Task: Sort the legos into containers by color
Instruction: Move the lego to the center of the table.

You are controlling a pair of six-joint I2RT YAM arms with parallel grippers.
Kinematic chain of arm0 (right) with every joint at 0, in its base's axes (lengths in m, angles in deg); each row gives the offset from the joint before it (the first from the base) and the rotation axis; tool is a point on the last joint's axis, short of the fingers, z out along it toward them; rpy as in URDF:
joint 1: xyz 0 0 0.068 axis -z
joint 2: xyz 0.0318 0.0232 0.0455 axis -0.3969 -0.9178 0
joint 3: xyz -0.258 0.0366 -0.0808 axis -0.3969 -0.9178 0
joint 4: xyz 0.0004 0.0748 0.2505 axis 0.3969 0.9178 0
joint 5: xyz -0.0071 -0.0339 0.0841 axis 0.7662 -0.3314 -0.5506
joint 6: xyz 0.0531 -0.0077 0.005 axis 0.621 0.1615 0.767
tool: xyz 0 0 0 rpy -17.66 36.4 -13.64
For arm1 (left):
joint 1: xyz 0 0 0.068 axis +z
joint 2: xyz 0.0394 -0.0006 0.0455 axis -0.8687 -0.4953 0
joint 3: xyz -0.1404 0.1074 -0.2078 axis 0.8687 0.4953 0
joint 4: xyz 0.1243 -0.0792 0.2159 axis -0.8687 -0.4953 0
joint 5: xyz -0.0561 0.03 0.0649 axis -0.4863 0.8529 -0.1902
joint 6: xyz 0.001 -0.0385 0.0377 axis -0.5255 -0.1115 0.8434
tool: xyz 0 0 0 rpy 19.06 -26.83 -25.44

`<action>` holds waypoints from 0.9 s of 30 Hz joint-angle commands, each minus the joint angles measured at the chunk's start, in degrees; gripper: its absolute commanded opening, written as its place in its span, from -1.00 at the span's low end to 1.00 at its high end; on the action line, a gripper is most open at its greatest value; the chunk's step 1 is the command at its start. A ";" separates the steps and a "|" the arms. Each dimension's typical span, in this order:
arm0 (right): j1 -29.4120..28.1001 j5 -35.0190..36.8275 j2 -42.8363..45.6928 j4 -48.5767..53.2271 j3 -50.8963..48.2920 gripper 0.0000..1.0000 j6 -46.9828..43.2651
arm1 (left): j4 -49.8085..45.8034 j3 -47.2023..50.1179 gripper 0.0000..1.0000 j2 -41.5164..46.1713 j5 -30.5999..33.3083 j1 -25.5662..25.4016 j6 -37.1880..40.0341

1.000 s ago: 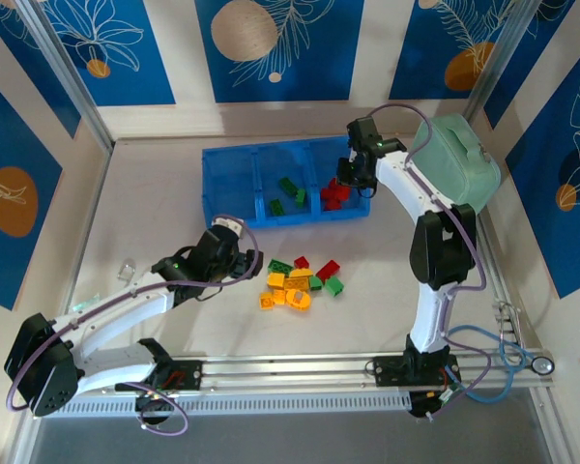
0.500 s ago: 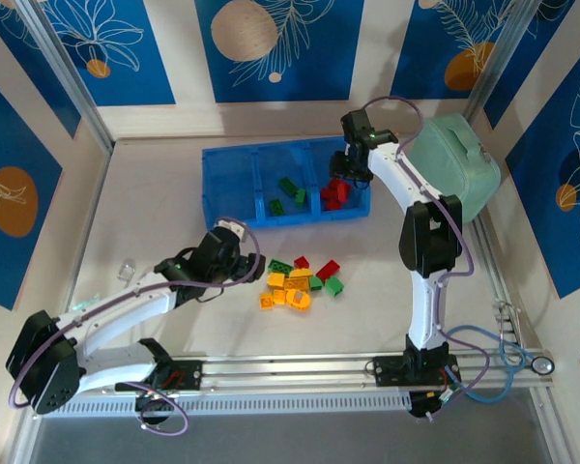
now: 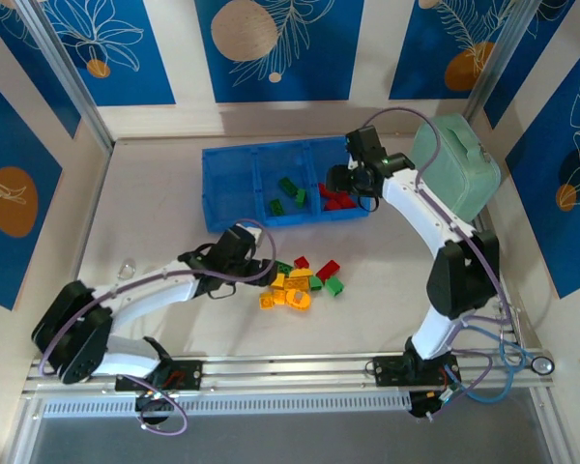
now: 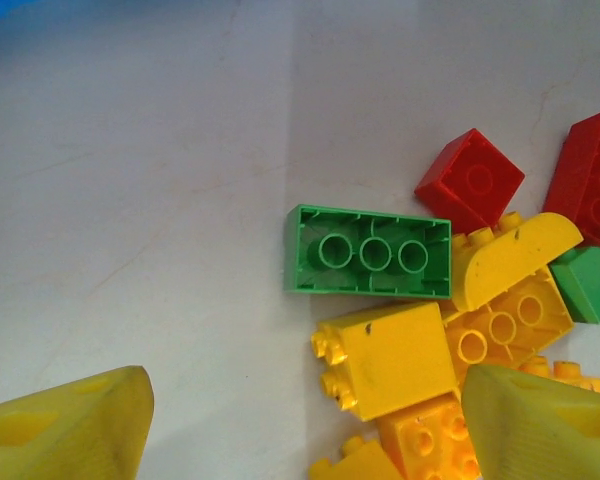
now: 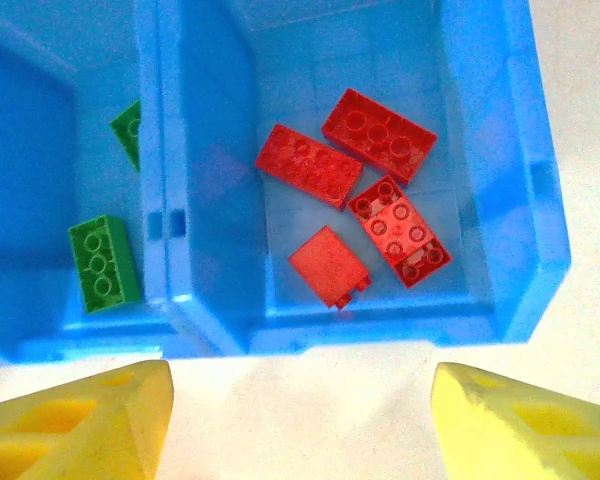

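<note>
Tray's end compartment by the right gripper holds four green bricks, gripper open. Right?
No. Those four bricks are red, not green; the right wrist view shows it. The right gripper is open, at the end compartment of the blue tray.

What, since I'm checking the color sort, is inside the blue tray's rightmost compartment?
Four red bricks lie loose in that compartment, with no other color among them. Overhead, the right arm covers part of its floor, so that view cannot confirm the count.
</note>
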State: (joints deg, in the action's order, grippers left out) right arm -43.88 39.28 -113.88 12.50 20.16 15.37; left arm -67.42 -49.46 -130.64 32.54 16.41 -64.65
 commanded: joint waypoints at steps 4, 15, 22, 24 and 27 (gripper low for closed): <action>-1.13 -2.41 5.25 -3.53 -8.20 0.38 2.18 | 1.65 -7.13 0.60 -9.32 -3.63 0.11 0.81; -0.87 -2.19 10.50 -5.68 -15.73 0.36 3.34 | -4.20 -14.45 0.50 -18.58 0.72 0.31 4.31; -0.69 -2.62 11.39 -6.31 -17.62 0.36 3.70 | -5.51 -14.58 0.34 -21.12 1.48 0.47 4.59; -0.60 -2.75 11.50 -6.47 -17.99 0.35 3.86 | -5.77 -14.48 0.28 -21.41 1.98 0.55 4.53; -0.60 -2.78 11.67 -6.64 -18.44 0.35 4.05 | -6.79 -14.01 0.18 -21.26 3.60 1.10 4.05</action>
State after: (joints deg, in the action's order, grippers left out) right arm -44.75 37.82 -104.17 6.62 2.50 18.37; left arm -70.44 -63.45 -150.86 33.26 16.85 -61.42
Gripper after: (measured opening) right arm 0.676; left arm 0.602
